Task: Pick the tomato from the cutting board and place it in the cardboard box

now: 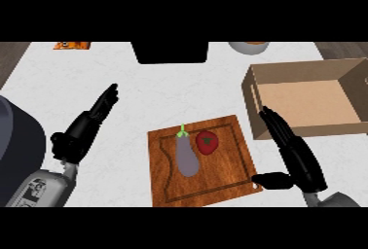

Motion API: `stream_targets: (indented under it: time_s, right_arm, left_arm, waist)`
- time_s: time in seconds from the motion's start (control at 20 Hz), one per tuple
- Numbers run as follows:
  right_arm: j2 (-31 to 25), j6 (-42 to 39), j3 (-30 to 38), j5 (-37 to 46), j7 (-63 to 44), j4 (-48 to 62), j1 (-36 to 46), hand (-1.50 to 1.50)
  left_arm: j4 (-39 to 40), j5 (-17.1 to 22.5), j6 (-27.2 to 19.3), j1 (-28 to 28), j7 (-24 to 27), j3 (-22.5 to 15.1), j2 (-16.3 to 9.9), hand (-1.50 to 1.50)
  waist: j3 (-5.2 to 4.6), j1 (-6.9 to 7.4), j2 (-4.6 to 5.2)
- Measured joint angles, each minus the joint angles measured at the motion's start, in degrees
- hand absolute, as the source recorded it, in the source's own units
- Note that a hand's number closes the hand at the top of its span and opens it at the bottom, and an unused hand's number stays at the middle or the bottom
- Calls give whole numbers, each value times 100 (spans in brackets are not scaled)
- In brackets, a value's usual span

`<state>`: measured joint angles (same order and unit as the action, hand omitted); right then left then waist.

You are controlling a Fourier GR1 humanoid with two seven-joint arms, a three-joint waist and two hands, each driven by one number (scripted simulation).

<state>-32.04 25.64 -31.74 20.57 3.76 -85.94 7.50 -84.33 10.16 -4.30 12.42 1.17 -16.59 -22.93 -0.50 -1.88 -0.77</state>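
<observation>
Centrally, a wooden cutting board (230,172) is lying on the white marbled desk (108,63), carrying a round red tomato (207,142), green stem facing up, beside a purple eggplant (188,155) lying lengthwise. Right hand (291,151) is hovering, fingers straight, between board and open cardboard box (302,99). Left hand (86,126) is resting with fingers extended.

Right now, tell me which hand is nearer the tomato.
Right. The right hand is just past the cutting board's right edge, beside the tomato, fingers straight. The left hand is far off to the tomato's left, over the counter.
</observation>
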Motion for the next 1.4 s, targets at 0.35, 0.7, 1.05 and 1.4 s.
stream_targets:
  time_s: [0.35, 0.7, 1.05, 1.4]
  right_arm:
    - [-150, -301, -786, 2220, -2211, -1211, 19, -150]
    - [165, -2437, -1279, 2392, -4405, -2806, 230, -150]
    - [1369, -3689, -1240, 2217, -5654, -2832, 774, -150]
    - [2097, -3850, -864, 2466, -5372, -1858, 985, -150]
  left_arm:
    - [-78, -131, -51, 23, -214, -206, 191, 0]
    - [-116, -199, 6, 126, -315, -212, 259, 0]
    - [-196, -361, 97, 89, -382, -161, 455, 0]
    - [-182, -624, 252, 93, -429, 4, 714, 0]
  waist:
    - [12, 6, -13]
    - [26, 101, 31]
    - [42, 190, 65]
    - [48, 199, 77]
